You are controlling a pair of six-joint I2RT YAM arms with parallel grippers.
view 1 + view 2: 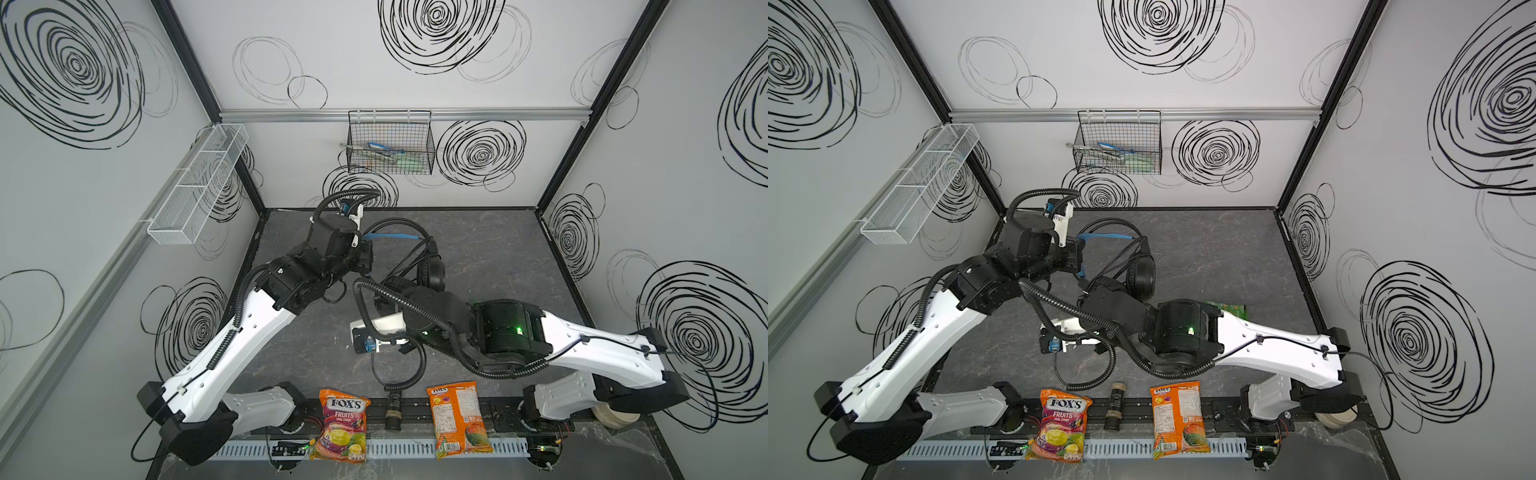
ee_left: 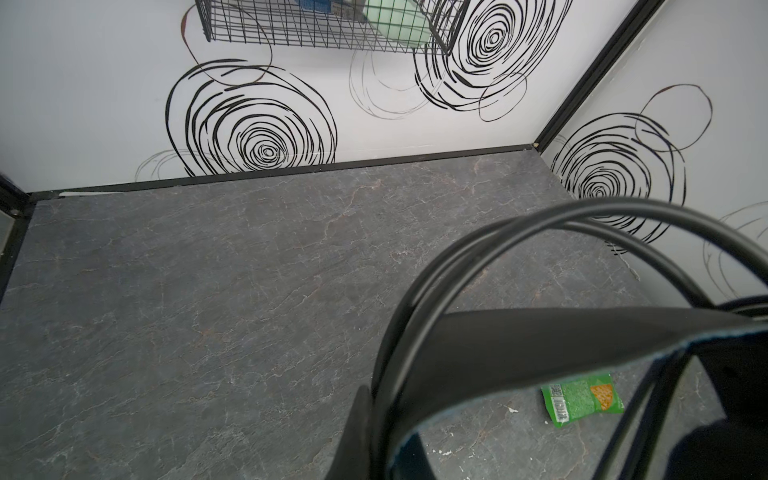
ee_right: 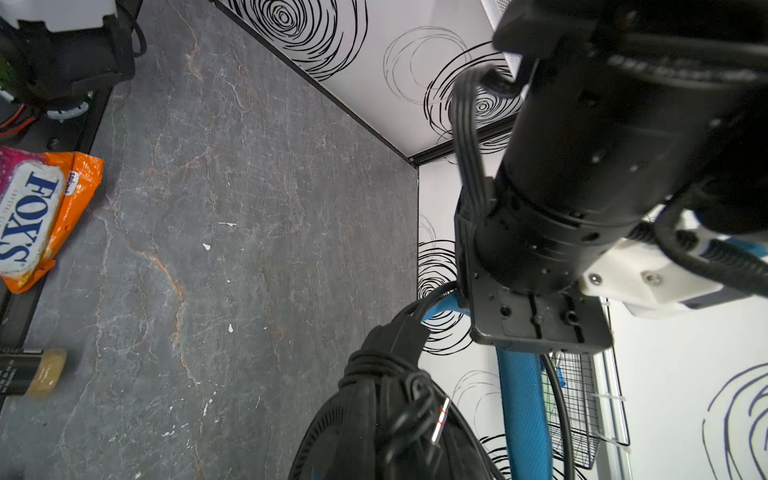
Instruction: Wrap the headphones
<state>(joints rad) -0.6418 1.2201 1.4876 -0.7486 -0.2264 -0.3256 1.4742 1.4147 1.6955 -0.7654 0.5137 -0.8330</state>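
Right now we are watching the headphones (image 1: 432, 270) hanging in the middle of both top views, seemingly lifted clear of the dark surface (image 1: 498, 249). The left fingers (image 2: 353, 449) are pressing together on the blue strap (image 1: 390, 237) beside the thin wire headband (image 2: 457, 249). The right fingers are lying hidden under the right arm (image 1: 440, 311) at the centre of the top views. They are closed, and we are not making out whether they are pinching an earcup, the cable or nothing.

We are judging the wrap to be nearly done. In the lower centre of the right wrist view, the cable (image 3: 374, 365) is sitting coiled around the stem above an earcup (image 3: 353, 436), with the plug (image 3: 438, 419) lying loose against it. That loose end is worrying us, since any jolt or tilt could be letting the coils spring off.

The strap is also giving a narrow, soft hold, so a pull from the right arm could be dragging it out of the left fingers and dropping everything. The ribbed hose (image 1: 360, 309) is curving right beside the headset and could be catching a loop. A green packet (image 2: 582, 399) is lying near below, where a set-down could be landing on it.
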